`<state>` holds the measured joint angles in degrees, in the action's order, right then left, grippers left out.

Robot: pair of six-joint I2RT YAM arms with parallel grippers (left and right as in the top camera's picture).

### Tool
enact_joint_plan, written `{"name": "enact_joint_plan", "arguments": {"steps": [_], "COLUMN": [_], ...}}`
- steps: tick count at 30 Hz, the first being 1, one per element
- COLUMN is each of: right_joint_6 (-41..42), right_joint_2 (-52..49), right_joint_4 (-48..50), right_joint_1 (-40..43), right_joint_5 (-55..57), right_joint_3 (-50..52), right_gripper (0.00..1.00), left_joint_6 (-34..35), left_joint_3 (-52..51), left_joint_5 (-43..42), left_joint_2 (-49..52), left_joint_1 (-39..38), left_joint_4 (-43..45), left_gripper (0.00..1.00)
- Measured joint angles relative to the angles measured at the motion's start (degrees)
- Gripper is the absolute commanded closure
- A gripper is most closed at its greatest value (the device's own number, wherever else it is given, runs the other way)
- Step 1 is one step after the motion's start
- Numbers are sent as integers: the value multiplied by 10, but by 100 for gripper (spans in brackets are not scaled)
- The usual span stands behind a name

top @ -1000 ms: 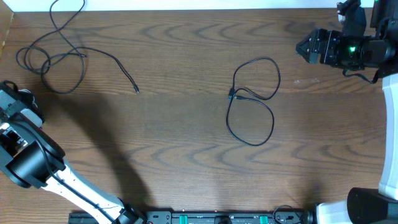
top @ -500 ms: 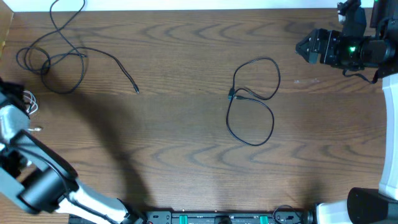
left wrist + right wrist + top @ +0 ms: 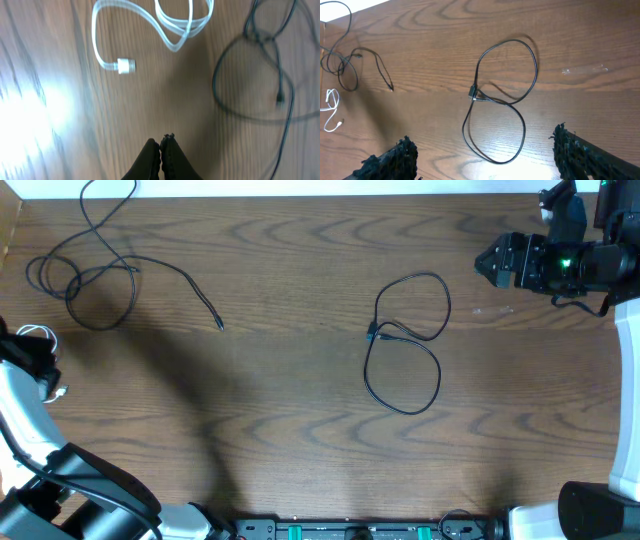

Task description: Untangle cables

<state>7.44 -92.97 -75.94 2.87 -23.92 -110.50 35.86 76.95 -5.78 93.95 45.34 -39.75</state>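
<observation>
My left jaws are pressed together on nothing, bottom centre of the wrist frame. The white cable (image 3: 172, 46) lies above them at upper middle, its plug (image 3: 125, 65) upper left. The black tangle (image 3: 280, 98) sits just beside it, upper right. I judge I should part them, move over to the black tangle and leave the white cable lying. My right jaws gape wide above the looped black cable (image 3: 473, 92) mid-desk.

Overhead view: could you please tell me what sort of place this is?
Probably a robotics lab bench: a brown wood-grain tabletop, a black robot arm reaching in at its edge, and a thin black looped cable laid out on it.
</observation>
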Motion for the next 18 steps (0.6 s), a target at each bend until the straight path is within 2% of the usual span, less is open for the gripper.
{"name": "enact_joint_plan", "arguments": {"steps": [5, 12, 14, 15, 16, 18], "right_joint_6": [-2, -12, -18, -21, -24, -28], "right_joint_2": [0, 0, 0, 0, 0, 0], "right_joint_4": [1, -10, -13, -14, -14, -14], "right_joint_1": [0, 0, 0, 0, 0, 0], "right_joint_5": [0, 0, 0, 0, 0, 0], "right_joint_3": [0, 0, 0, 0, 0, 0], "right_gripper": [14, 15, 15, 15, 15, 15], "left_joint_6": [-50, -96, -114, -119, -124, -135], "left_joint_3": [0, 0, 0, 0, 0, 0], "left_joint_5": [-52, -75, -78, -79, -81, -87], "left_joint_2": [0, -24, -42, -45, -46, -42], "left_joint_1": [-61, -224, -296, -324, -353, -408], "left_joint_4": [-12, -10, -7, -5, -3, 4], "left_gripper": [93, 92, 92, 84, 66, 51]}}
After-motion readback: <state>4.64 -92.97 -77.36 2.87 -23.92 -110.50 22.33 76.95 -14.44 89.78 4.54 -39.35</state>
